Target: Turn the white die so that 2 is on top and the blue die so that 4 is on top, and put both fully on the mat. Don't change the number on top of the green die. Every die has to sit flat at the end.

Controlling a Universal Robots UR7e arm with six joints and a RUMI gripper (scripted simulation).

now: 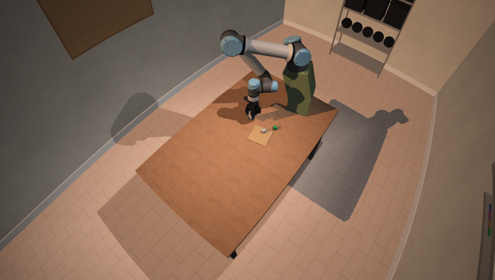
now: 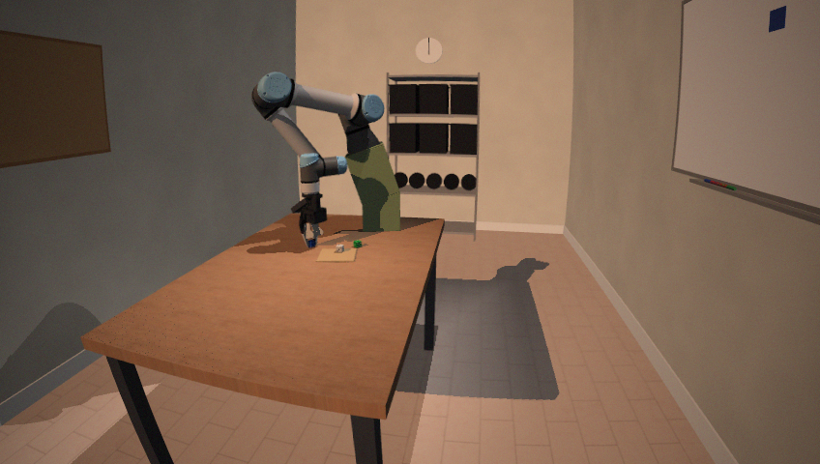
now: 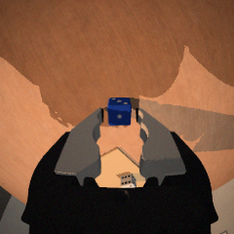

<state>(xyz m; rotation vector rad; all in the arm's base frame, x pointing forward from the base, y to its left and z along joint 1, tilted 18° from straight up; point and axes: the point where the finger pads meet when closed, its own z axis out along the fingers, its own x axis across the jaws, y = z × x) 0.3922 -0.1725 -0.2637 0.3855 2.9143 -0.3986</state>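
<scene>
The blue die [image 2: 311,244] [image 3: 119,112] is at the table, behind and left of the mat in the exterior view. In the wrist view it shows one pip on its larger visible face and several pips on a narrow face. My gripper [image 1: 251,117] [image 2: 310,243] [image 3: 119,109] is partly open, its fingertips on either side of the blue die with small gaps. The white die [image 1: 263,130] [image 2: 339,247] [image 3: 127,179] sits on the tan mat [image 1: 258,138] [image 2: 336,258] [image 3: 114,163], near its back edge. The green die [image 1: 275,128] [image 2: 357,244] sits off the mat, just beyond its right corner. Its top number is too small to read.
The wooden table [image 1: 222,166] [image 2: 258,310] carries the mat and dice. The green robot pedestal [image 1: 300,93] [image 2: 379,189] stands behind the dice, toward the back right. Arm shadows fall around the blue die.
</scene>
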